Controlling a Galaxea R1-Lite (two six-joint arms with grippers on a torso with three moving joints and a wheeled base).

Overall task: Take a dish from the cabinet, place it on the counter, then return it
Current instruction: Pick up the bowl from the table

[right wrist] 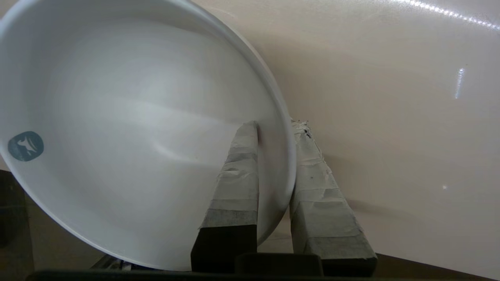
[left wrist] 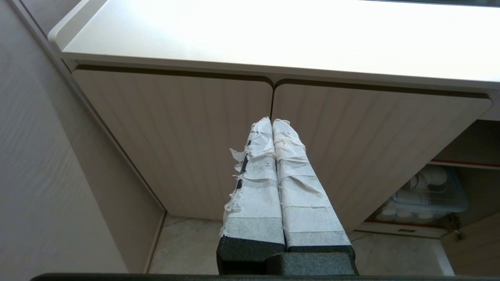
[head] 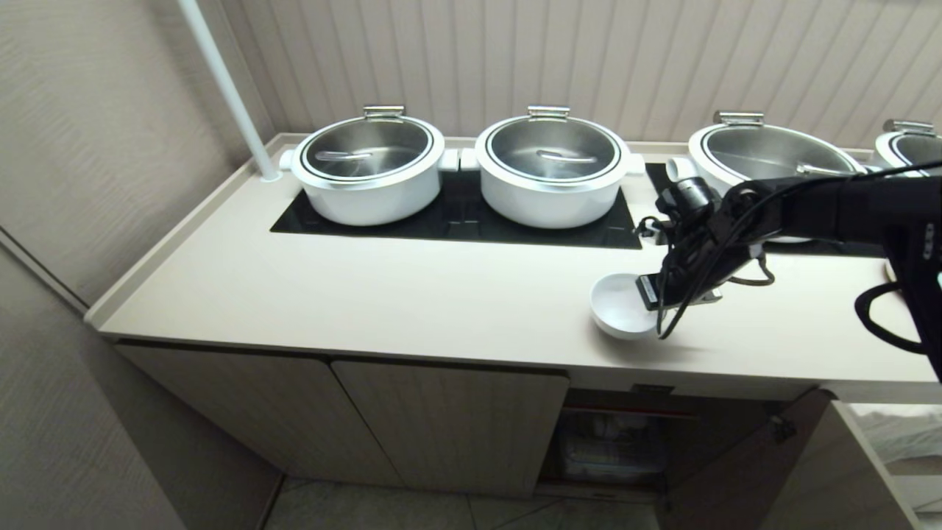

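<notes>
The right gripper (head: 651, 294) is pinching the rim of the white bowl (head: 622, 305) near the front edge of the counter (head: 412, 294); in the right wrist view one taped finger (right wrist: 238, 183) is pressing the inside wall of the bowl (right wrist: 136, 128) while the other is lying against the outside, the rim clamped between them; the bowl is sitting on the countertop to the left of the gripper, tilted towards it, its open side facing the arm; a small blue mark (right wrist: 25, 146) is showing on its inner wall; behind it, white pots (head: 368, 169) with steel lids are standing on black glass panels (head: 456, 217); below the counter, the cabinet (head: 449, 427) is standing with one door open, a clear plastic box (left wrist: 429, 191) showing on its shelf; the left gripper (left wrist: 272, 121) is hanging low in front of the closed doors, its taped fingers pressed together on nothing.
</notes>
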